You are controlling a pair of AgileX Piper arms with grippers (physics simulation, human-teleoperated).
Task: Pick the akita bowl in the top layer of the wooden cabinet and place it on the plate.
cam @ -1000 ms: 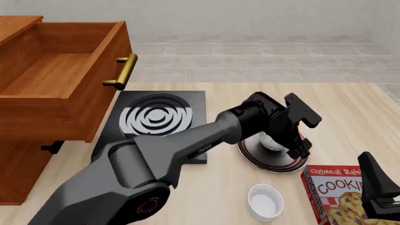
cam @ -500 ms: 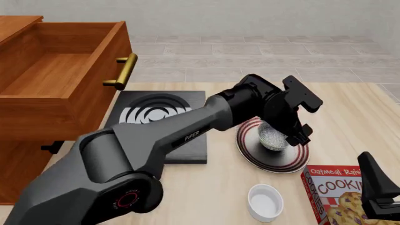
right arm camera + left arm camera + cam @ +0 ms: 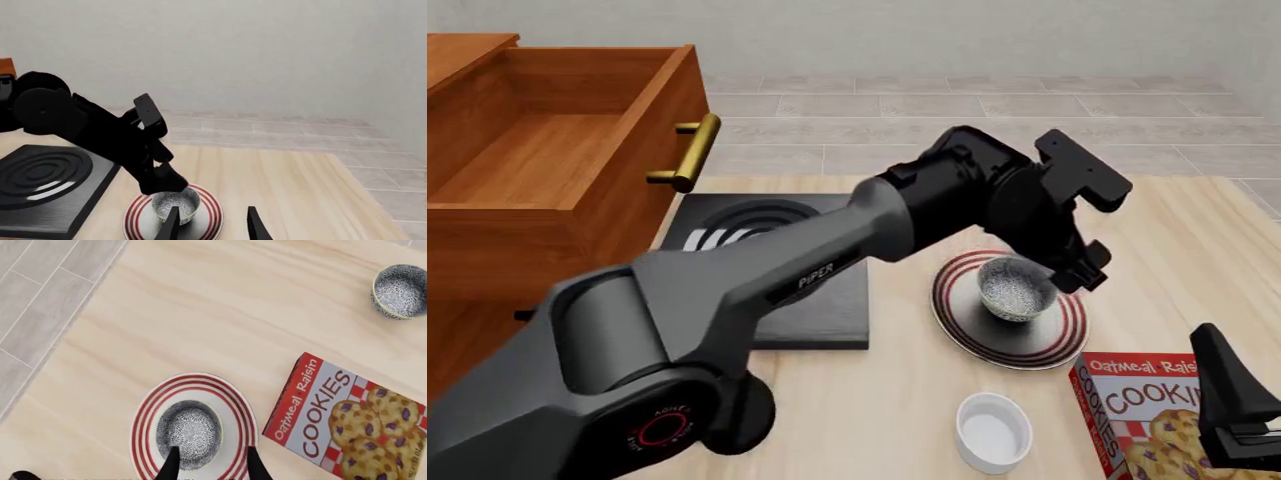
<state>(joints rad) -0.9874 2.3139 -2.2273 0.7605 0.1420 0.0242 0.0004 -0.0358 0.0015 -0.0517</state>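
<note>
The akita bowl (image 3: 1016, 290) stands upright in the middle of the red-ringed plate (image 3: 964, 322), pale outside and speckled inside. My left gripper (image 3: 1068, 272) hangs open just above the bowl's far right rim, holding nothing. In the left wrist view the bowl (image 3: 189, 431) and plate (image 3: 235, 405) lie below the spread fingers (image 3: 171, 466). The wooden cabinet (image 3: 467, 360) stands at the left, and its top layer (image 3: 554, 160) is pulled out and bare inside. My right gripper (image 3: 1225, 395) is open, low at the near right, and the bowl (image 3: 175, 204) shows ahead of it.
A black stove (image 3: 814, 320) with white rings lies between cabinet and plate, partly under my left arm. A white ramekin (image 3: 990, 432) sits near the front edge beside a cookie box (image 3: 1141, 420). The left wrist view also shows a small speckled bowl (image 3: 399, 291).
My left gripper opened, let go of the bowl on the plate and lifted up and away from it. The right arm stayed still.
</note>
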